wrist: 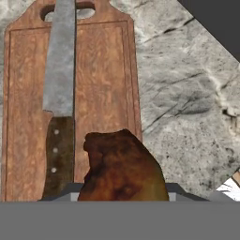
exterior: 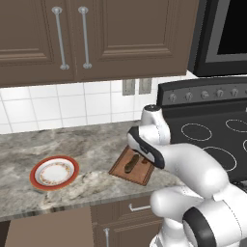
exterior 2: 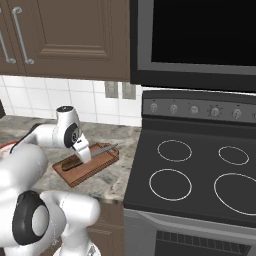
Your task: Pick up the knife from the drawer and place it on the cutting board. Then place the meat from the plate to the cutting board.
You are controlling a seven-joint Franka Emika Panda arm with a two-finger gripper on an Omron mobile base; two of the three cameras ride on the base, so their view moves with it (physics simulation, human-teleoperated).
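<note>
Meat (wrist: 123,168) beside knife (wrist: 60,98), over board (wrist: 105,79)

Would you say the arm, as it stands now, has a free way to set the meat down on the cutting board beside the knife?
Probably yes. In the hand view the meat sits in the jaws right above the cutting board, and the knife lies along one side, leaving bare wood next to it.
</note>
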